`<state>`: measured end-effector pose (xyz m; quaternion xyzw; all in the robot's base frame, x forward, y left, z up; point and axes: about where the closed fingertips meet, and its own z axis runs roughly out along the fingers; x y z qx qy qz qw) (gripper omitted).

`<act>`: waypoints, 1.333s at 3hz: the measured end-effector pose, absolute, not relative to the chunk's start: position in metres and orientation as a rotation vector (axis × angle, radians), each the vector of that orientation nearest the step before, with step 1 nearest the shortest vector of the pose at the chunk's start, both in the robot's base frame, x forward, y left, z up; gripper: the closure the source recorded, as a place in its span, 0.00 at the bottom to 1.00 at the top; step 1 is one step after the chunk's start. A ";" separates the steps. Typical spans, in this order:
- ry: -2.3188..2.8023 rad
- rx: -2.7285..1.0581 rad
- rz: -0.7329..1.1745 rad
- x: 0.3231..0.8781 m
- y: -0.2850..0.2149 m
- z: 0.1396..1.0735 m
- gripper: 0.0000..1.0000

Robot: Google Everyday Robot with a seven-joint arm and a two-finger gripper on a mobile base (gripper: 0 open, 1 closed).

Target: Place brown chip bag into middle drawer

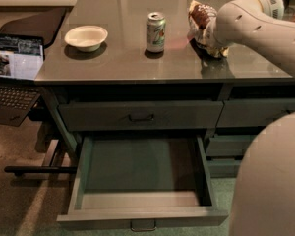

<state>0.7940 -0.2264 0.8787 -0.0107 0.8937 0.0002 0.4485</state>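
Observation:
The brown chip bag [199, 14] is on the counter top at the back right, tipped up on end, dark brown with tan edges. My gripper [210, 33] is at the end of the white arm that reaches in from the right. It is shut on the bag's right side, and the arm mostly hides its fingers. The middle drawer [142, 216] is pulled wide open below the counter, with a bare dark floor. It is well below and to the left of the bag.
A green-silver soda can [156, 31] stands on the counter [113, 58] left of the bag. A white bowl [86, 36] sits further left. A closed drawer [141, 116] lies above the open one. An open laptop [12, 68] is at the left. My white body fills the lower right.

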 end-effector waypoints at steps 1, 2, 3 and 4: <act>2.168 0.049 0.050 0.773 -0.253 0.902 1.00; 2.101 0.073 0.089 0.742 -0.274 0.935 1.00; 2.080 0.058 0.095 0.707 -0.289 0.955 1.00; 2.102 -0.011 0.109 0.667 -0.291 0.955 1.00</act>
